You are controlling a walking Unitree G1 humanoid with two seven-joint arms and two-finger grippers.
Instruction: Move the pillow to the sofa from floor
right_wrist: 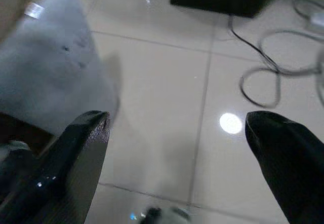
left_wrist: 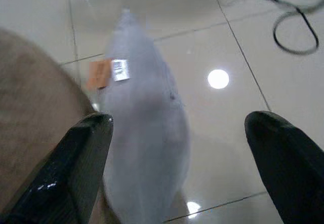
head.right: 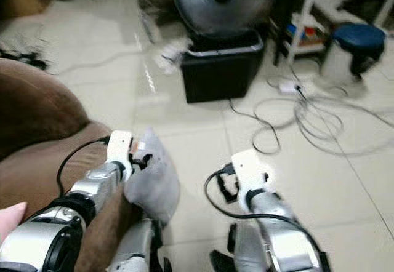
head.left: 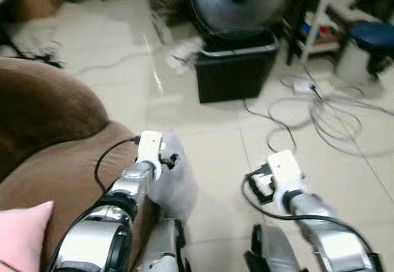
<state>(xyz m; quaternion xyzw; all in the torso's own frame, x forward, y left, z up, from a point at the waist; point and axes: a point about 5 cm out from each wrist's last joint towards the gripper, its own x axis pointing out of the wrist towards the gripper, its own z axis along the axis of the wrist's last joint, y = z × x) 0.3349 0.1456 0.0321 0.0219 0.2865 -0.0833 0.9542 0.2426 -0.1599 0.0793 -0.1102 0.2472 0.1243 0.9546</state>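
Left gripper over grey pillow

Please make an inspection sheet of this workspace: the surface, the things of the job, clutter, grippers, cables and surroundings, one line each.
Surface: glossy pale tiled floor, with light reflections.
Job's things: grey pillow standing on edge against the brown sofa, tag showing; not yet on the seat.
Clutter: black bin holding a fan; blue-topped stool.
Grippers: left gripper open, fingers either side of the pillow; right gripper open over bare floor, holding nothing.
Cables: loose coils on the floor to the right, one lead running to the bin.
Surroundings: pink cushion on the sofa; white rack behind.
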